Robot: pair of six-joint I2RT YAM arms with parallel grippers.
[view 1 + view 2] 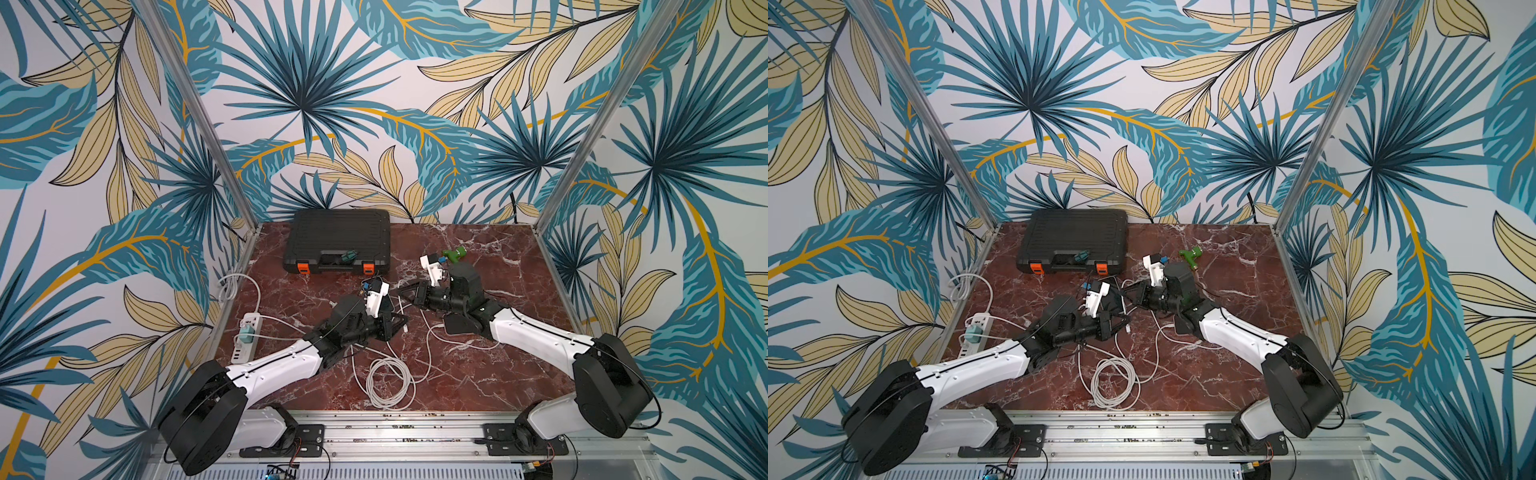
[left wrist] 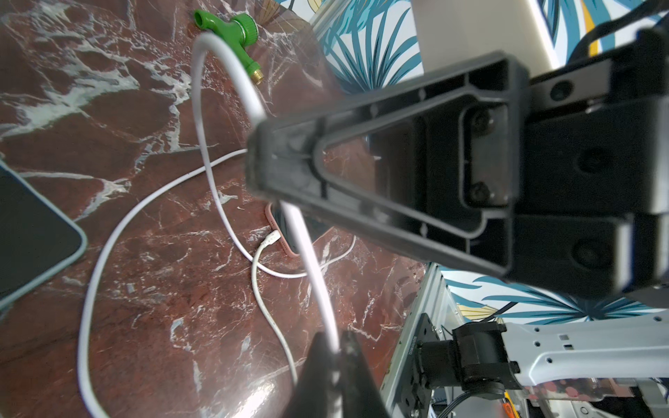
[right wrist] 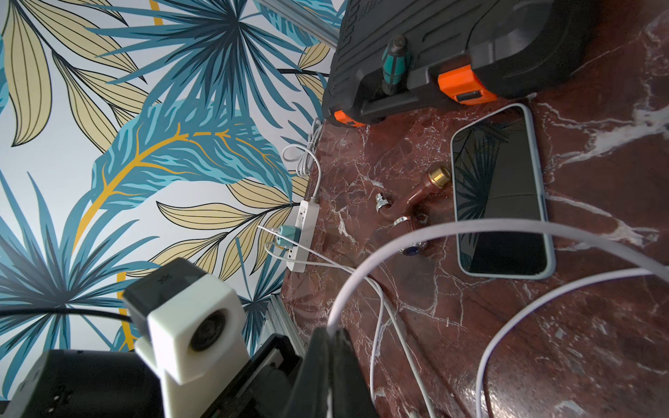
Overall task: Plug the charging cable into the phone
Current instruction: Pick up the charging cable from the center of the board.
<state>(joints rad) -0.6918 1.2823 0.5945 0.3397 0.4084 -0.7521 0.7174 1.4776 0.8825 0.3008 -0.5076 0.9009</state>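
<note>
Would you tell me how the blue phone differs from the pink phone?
The blue phone lies in plain view; the pink phone is mostly hidden. The blue phone has nothing plugged in; the pink phone has a white plug at its end. Both lie on the table.

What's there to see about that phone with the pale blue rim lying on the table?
The phone is flat and round-cornered, in a pale blue-grey case. It lies screen up on the red marble table, just in front of the black carry case, near an orange latch. The screen is dark and glossy, mirroring the leafy wallpaper. No plug shows in its visible edges. A white cable arcs across it in the right wrist view; whether they touch is unclear.
</note>
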